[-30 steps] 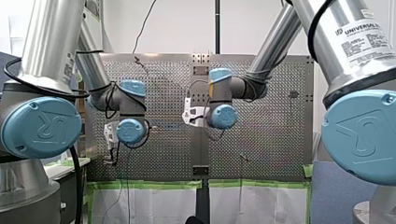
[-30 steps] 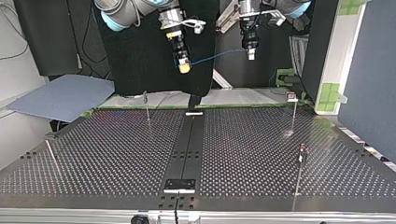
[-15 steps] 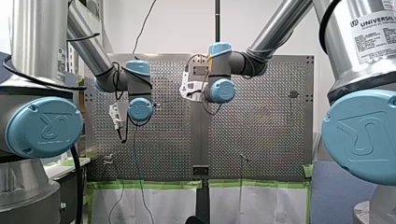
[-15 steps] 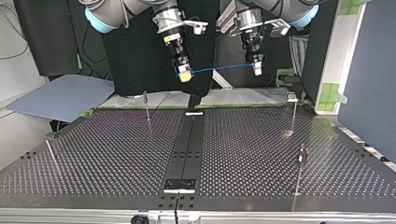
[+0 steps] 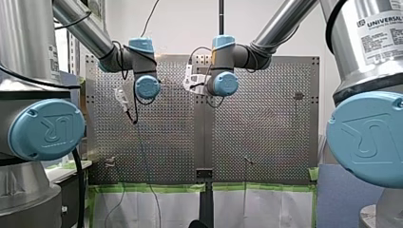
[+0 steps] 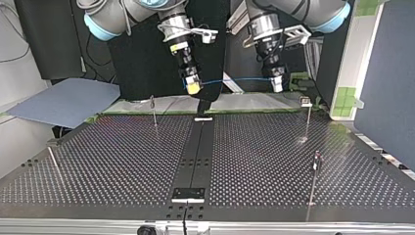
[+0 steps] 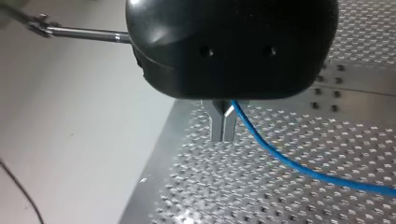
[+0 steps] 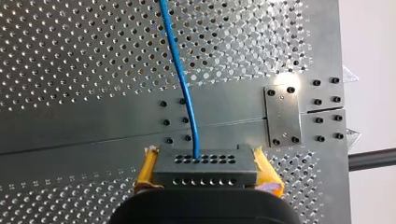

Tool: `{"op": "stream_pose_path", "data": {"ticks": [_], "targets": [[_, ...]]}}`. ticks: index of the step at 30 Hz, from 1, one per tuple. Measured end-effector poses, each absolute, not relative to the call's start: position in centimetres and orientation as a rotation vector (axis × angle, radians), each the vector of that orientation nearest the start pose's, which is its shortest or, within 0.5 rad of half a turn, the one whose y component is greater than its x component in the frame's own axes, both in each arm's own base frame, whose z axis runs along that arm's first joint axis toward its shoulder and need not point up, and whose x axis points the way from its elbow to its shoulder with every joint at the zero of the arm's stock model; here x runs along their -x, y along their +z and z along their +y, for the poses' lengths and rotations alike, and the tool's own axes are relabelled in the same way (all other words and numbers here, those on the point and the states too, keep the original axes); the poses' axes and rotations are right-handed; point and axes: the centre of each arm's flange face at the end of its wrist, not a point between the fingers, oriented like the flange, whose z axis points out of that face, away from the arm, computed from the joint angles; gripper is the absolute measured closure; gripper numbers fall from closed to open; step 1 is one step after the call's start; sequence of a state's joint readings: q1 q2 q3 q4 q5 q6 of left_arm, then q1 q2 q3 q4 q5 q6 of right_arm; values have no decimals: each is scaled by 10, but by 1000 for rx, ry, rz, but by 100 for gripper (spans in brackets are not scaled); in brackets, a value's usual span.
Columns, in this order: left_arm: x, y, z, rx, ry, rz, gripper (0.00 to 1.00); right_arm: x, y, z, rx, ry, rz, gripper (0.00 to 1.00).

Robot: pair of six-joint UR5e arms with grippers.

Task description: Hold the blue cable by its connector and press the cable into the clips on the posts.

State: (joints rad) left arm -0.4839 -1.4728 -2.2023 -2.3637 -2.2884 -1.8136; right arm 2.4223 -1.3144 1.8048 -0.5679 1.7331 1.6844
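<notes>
The blue cable (image 6: pixel 235 80) hangs taut in the air between my two grippers, above the far edge of the perforated table (image 6: pixel 112 161). My right gripper (image 6: pixel 193 87), with yellow pads, is shut on the cable's grey connector (image 8: pixel 205 164); the cable (image 8: pixel 180 70) runs straight out of the connector. My left gripper (image 7: pixel 223 133) has its metal fingers shut on the cable (image 7: pixel 289 161) further along, and it stands at the top view's right (image 6: pixel 277 84). Thin posts with clips stand on the table: one (image 6: pixel 154 111) below my right gripper, another (image 6: pixel 307 117) near my left gripper, and a third (image 6: pixel 315 169) closer to the camera.
A black strip (image 6: pixel 195 152) runs down the table's middle. Another thin post (image 6: pixel 54 164) leans at the top view's left. A blue mat (image 6: pixel 63 100) lies beyond the table's far left corner. Green tape (image 6: pixel 298 78) marks the far edge behind my left gripper.
Both grippers have moved higher. My left gripper has shifted toward the top view's right, and the span of blue cable between the grippers has grown longer.
</notes>
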Motion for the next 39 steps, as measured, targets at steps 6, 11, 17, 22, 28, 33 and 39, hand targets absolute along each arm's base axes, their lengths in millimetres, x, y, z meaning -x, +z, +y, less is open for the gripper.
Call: {"op": "stream_pose_path", "data": {"ticks": [6, 11, 17, 22, 28, 33, 39], "targets": [[-324, 326, -241, 459, -127, 1307, 100, -500, 304, -289, -1599, 1834, -887, 100], [-327, 330, -237, 457, -113, 1325, 100, -505, 317, -296, -1597, 1845, -879, 100], [-335, 338, -234, 453, -123, 1342, 100, -513, 336, -302, -1590, 1864, -865, 100], [-343, 356, -230, 456, -128, 1331, 100, -519, 353, -307, -1572, 1889, -850, 100], [-348, 389, -222, 464, -144, 1292, 100, -528, 360, -314, -1571, 1895, -844, 100], [-358, 411, -212, 461, -146, 1275, 100, -540, 359, -318, -1594, 1896, -838, 100], [-369, 418, -199, 446, -126, 1294, 100, -552, 376, -319, -1589, 1931, -816, 100]]}}
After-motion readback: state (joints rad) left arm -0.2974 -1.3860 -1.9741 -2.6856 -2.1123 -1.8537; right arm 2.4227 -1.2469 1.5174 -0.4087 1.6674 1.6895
